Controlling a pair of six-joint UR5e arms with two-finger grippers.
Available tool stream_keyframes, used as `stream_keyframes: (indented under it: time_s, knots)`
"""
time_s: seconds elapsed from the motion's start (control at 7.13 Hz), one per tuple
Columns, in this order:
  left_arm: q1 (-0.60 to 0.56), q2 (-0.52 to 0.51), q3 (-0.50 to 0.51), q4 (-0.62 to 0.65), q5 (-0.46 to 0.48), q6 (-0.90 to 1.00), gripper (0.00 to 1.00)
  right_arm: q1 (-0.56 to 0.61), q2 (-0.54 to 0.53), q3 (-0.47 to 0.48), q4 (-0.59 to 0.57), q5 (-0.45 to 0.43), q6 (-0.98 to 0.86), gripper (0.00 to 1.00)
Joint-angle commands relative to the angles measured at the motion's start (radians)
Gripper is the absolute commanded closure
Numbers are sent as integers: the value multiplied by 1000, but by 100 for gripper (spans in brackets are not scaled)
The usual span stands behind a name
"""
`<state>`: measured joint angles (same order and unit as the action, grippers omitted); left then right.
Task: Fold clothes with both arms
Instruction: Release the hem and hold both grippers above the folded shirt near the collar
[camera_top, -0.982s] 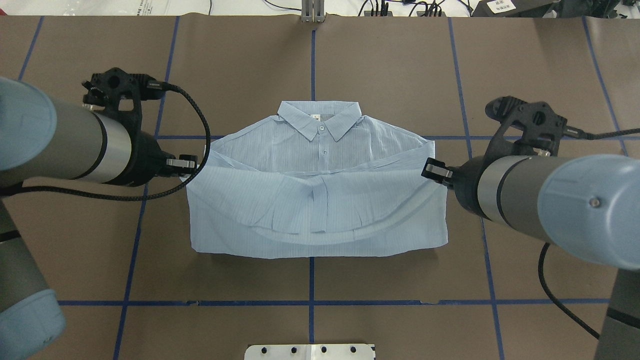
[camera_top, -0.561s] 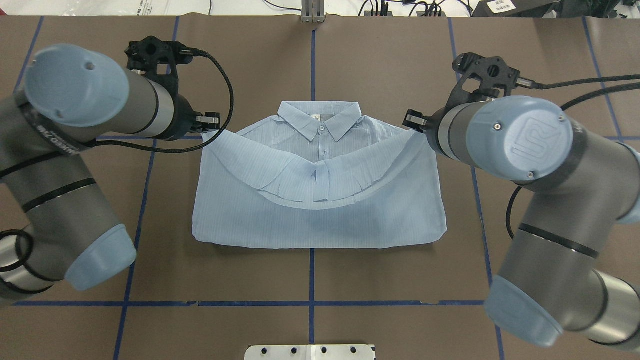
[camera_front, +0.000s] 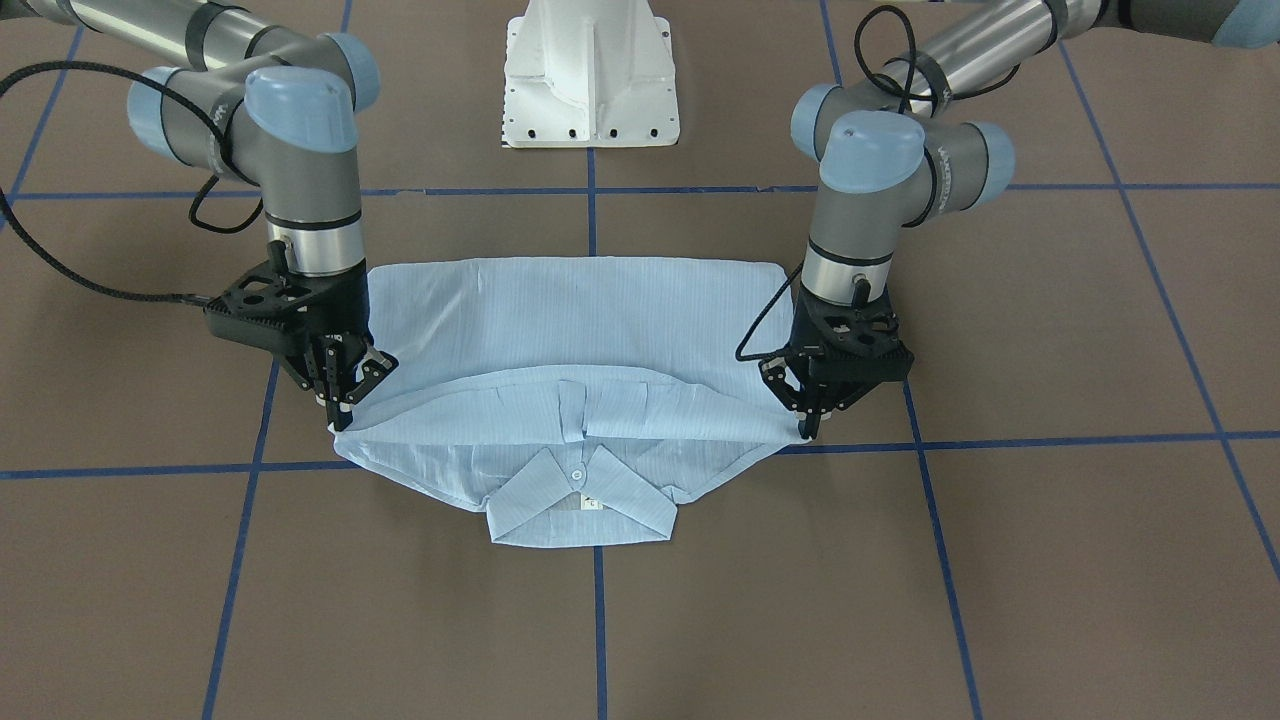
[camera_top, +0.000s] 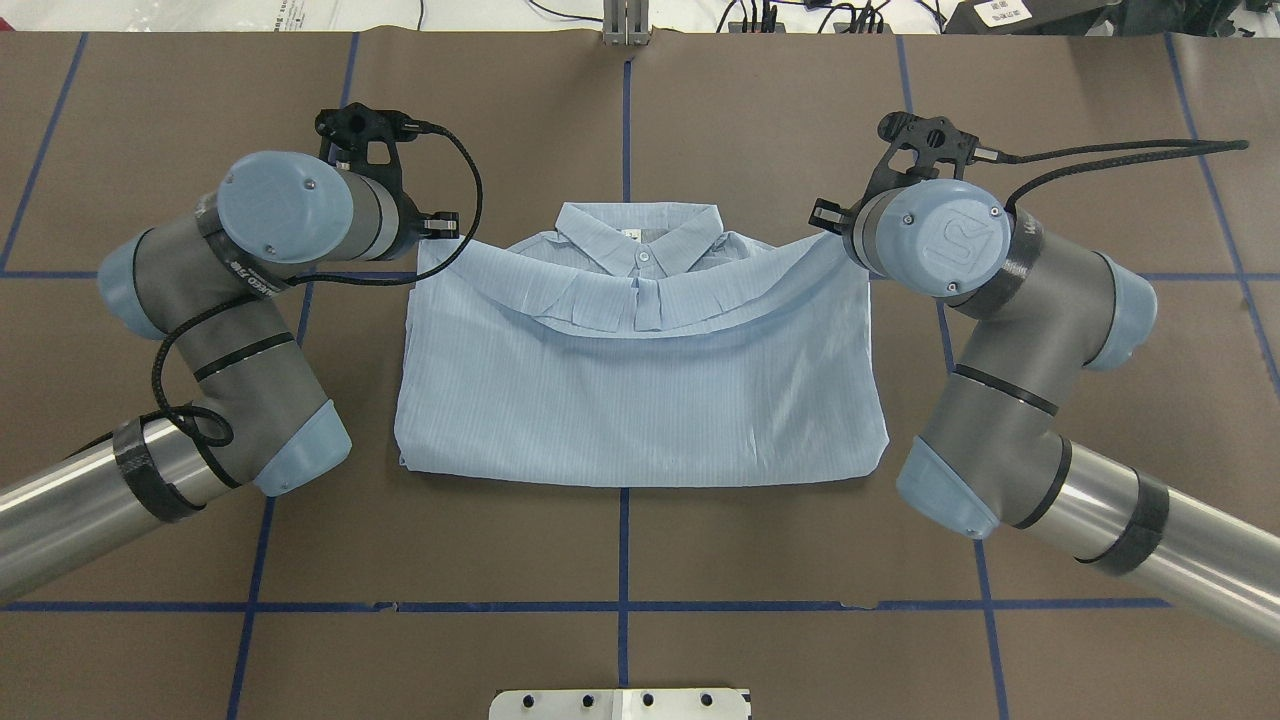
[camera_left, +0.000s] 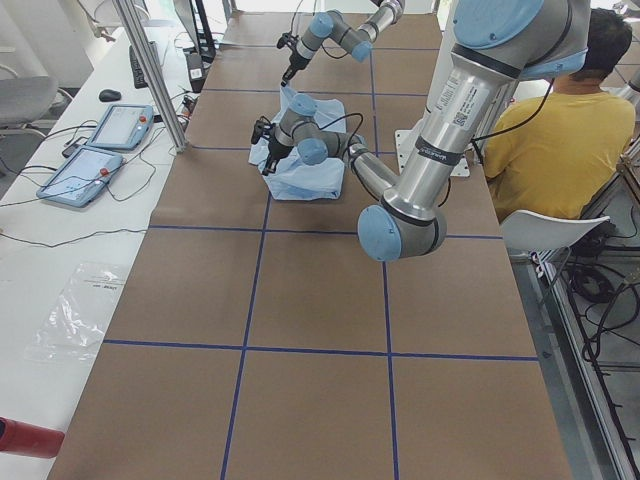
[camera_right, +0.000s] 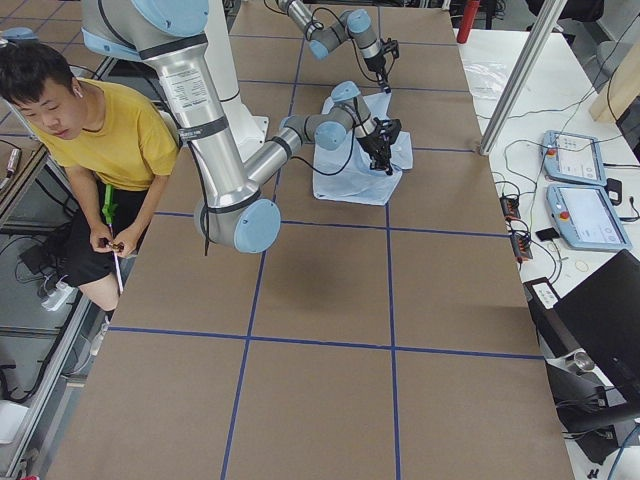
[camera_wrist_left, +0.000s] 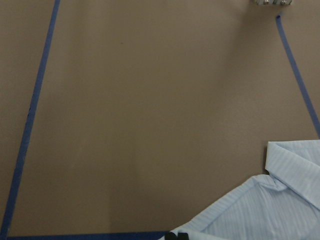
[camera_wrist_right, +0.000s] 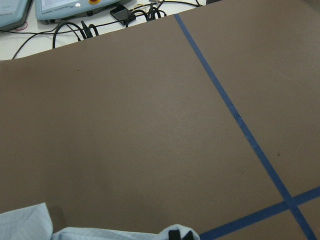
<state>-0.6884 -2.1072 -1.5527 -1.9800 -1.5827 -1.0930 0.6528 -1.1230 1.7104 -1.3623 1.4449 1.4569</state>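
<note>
The light blue striped shirt lies front up on the brown table, collar at the far side. Its lower part is folded over, and the hem edge hangs in an arc just below the collar. My left gripper is shut on the hem's left corner. My right gripper is shut on the hem's right corner. In the front-facing view the left gripper and right gripper pinch these corners just above the shirt. Both wrist views show cloth at the fingertips.
The white pedestal base stands at the robot's side of the table. Blue tape lines cross the brown table cover. A person in a yellow shirt sits beside the table. Teach pendants lie beyond the far edge.
Both grippers have carried the hem away from the robot, from mid-shirt up to just below the collar. The fold line at the near side has moved slightly farther away too.
</note>
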Motion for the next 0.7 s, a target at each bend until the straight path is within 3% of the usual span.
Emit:
stream_keyframes:
  time_s: [0.0, 0.28, 0.42, 0.56]
  knots:
    - [6, -4, 77, -65, 20, -1, 100, -12, 2, -121, 109, -6, 2, 100]
    - [9, -1, 76, -68, 20, 1, 100, -21, 2, -121, 111, -4, -1, 100]
    - [9, 6, 74, -69, 18, 4, 95, -21, 0, -121, 109, -4, -1, 61]
    - [9, 10, 74, -77, 17, 7, 1, -24, 0, -115, 111, -4, 2, 1]
